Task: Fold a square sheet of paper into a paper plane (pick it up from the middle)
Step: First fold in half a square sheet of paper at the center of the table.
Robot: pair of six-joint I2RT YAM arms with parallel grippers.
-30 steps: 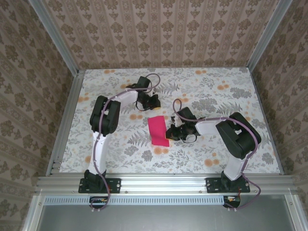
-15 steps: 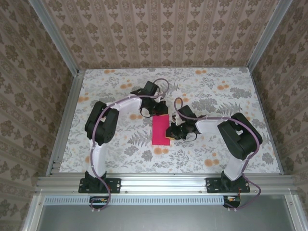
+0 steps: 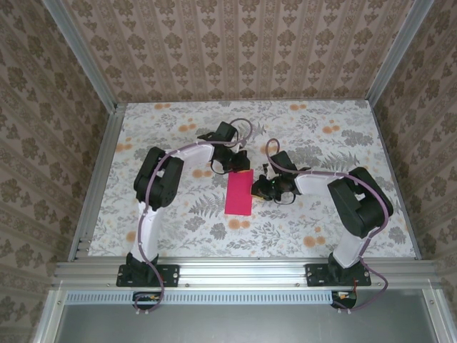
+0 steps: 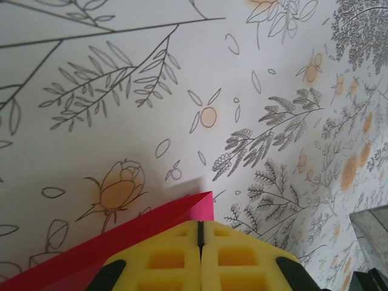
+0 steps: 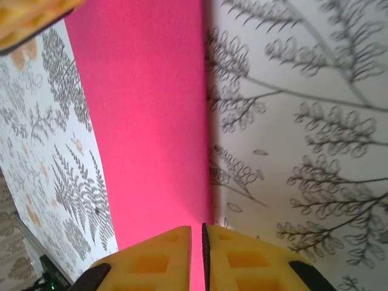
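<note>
left gripper (image 4: 199, 229): yellow fingers (image 4: 163, 260) pressed together, just a hairline seam between them. tips sit right at a corner of the pink sheet (image 3: 238, 194). in left wrist view that corner pokes out just past the tips, w/ two layers visible along the edge. can't tell if any paper is nipped in the seam or if the tips only rest on it.

right gripper (image 5: 202, 233): slightly open, thin dark slit w/ a sliver of pink beside it. tips are at the sheet's right long edge, which runs almost in line w/ the slit. it's not pinching the edge, can't tell if it's pressing on it. in right wrist view a yellow finger (image 5: 30, 18) of the left gripper shows at the sheet's far end.

sheet: a narrow rectangle, longer than wide, flat on the desk (image 3: 335, 214) about mid-desk, long axis near-to-far w/ a slight tilt. top view: left gripper at its far end, right gripper touching its right side in the far half. arms reach in from either side, elbows bent. desk is covered by a floral-print cloth, grey ferns + orange flowers.
</note>
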